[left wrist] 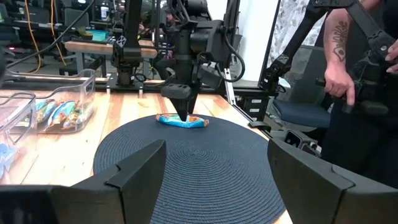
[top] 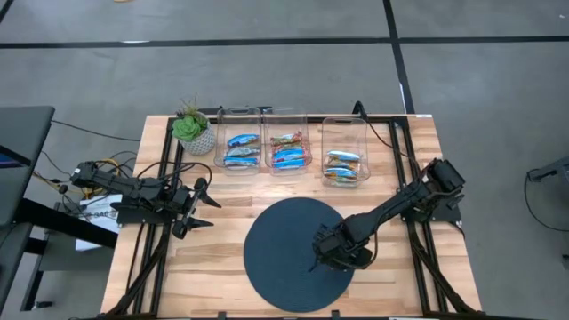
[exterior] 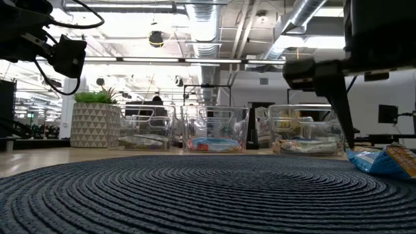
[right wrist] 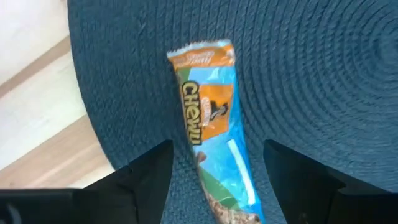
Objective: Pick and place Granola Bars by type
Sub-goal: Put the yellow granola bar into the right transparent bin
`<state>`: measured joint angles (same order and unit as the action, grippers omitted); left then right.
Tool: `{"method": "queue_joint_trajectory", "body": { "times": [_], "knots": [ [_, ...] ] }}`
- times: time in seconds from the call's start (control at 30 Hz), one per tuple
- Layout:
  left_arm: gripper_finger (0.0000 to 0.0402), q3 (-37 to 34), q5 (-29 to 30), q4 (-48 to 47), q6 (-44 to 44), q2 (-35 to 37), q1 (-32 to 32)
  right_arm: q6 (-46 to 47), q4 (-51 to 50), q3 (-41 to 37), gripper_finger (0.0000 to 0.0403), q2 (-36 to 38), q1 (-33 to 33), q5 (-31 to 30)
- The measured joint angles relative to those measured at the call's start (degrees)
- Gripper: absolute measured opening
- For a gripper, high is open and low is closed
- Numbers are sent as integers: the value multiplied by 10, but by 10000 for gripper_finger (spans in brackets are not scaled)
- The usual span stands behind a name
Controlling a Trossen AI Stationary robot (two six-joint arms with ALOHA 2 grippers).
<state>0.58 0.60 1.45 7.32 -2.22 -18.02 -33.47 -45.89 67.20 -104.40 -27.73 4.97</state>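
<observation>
Setting: a pale wooden table [top: 222, 267] on a grey workshop floor, open-ceilinged room behind it, a person's hand [left wrist: 339, 78] visible beyond the front edge. On the table I log one dark round mat [top: 298, 253], one potted plant [top: 193, 129] at the back left, and three clear bins in a back row: left bin [top: 240, 142], middle bin [top: 288, 142], right bin [top: 345, 156]. Each bin already holds a few stacked granola bars; I cannot count them exactly from above, roughly three apiece. Loose stock: one granola bar [right wrist: 214, 124], blue wrapper with an orange panel, lying flat on the right part of the mat. My right gripper [top: 331, 253] hangs directly over it, fingers partly open either side of the wrapper and holding nothing. My left gripper [top: 200, 206] waits above the table's left side, clear of the mat, fingers likewise partly open and empty. Handling estimate: light, fairly soft inside, slick crinkly foil that could slide or twist under the pads. I would pinch across the short width near the middle, away from the flat crimped ends, with modest squeeze.
</observation>
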Motion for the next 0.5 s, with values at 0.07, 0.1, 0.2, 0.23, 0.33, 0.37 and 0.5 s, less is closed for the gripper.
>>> {"method": "queue_joint_trajectory", "body": {
  "times": [0.07, 0.1, 0.2, 0.23, 0.33, 0.37, 0.5],
  "knots": [
    [274, 0, 0, 0, 0, 0, 0, 0, 2, -5, 243, -1, 1, 1],
    [274, 0, 0, 0, 0, 0, 0, 0, 9, -11, 242, 0, 1, 1],
    [274, 0, 0, 0, 0, 0, 0, 2, 14, -28, 233, 0, 5, 0],
    [274, 0, 0, 0, 0, 0, 0, 5, 14, -31, 228, 0, 5, 0],
    [274, 0, 0, 0, 0, 0, 0, 9, 22, -41, 208, 0, 6, 0],
    [274, 0, 0, 0, 0, 0, 0, 9, 26, -45, 200, 0, 6, 0],
    [274, 0, 0, 0, 0, 0, 0, 29, 47, -57, 162, 0, 8, -5]
  ]
}}
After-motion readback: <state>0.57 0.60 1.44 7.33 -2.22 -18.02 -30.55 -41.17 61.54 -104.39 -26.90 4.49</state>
